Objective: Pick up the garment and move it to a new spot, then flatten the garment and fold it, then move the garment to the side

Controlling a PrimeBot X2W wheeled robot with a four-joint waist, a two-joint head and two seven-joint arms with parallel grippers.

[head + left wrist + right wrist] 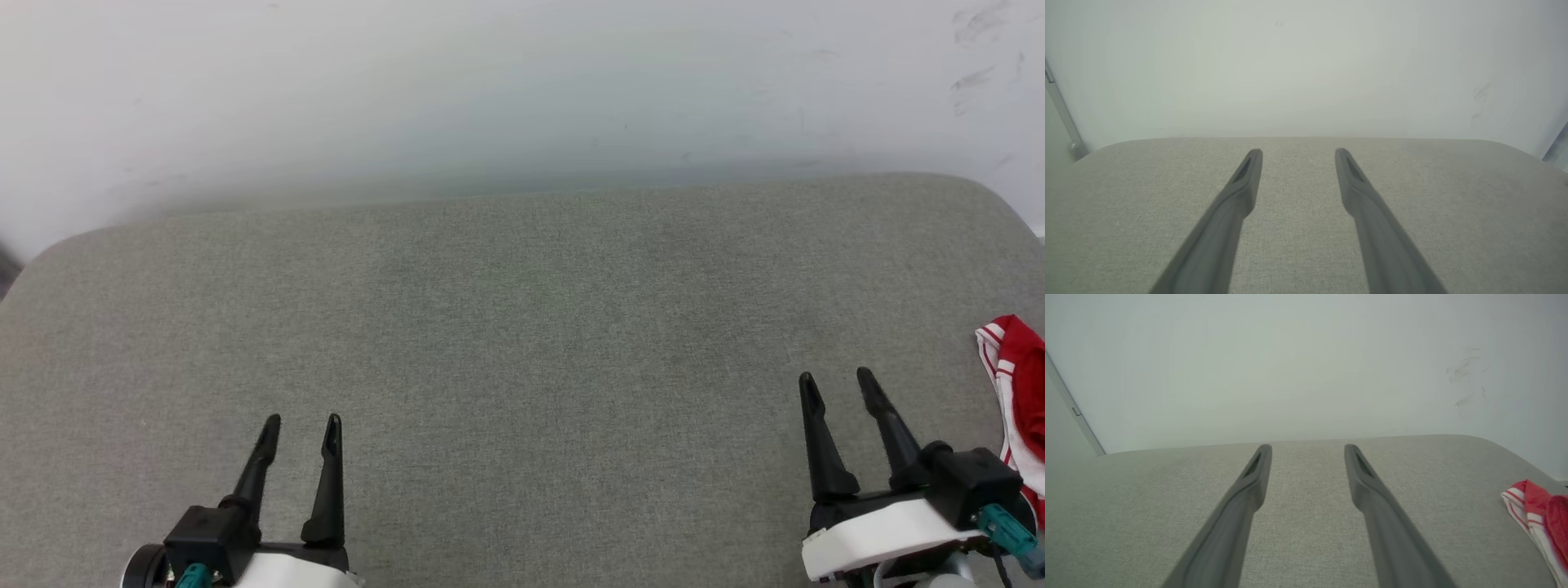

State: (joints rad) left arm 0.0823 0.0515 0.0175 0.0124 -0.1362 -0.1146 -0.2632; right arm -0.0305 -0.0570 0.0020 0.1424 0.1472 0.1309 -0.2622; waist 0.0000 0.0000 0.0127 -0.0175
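Two grippers hung over the grey cloth-covered tabletop point(522, 327), both empty. The left gripper point(303, 420) sat at the lower left of the head view, its fingers spread wide with nothing between them. The right gripper point(836, 376), at the lower right, was spread just as wide and held nothing. The garment point(1016, 367), red with white striped trim, lay bunched at the tabletop's right edge, near the right gripper and clear of its fingers. A white wall point(522, 82) stood behind.
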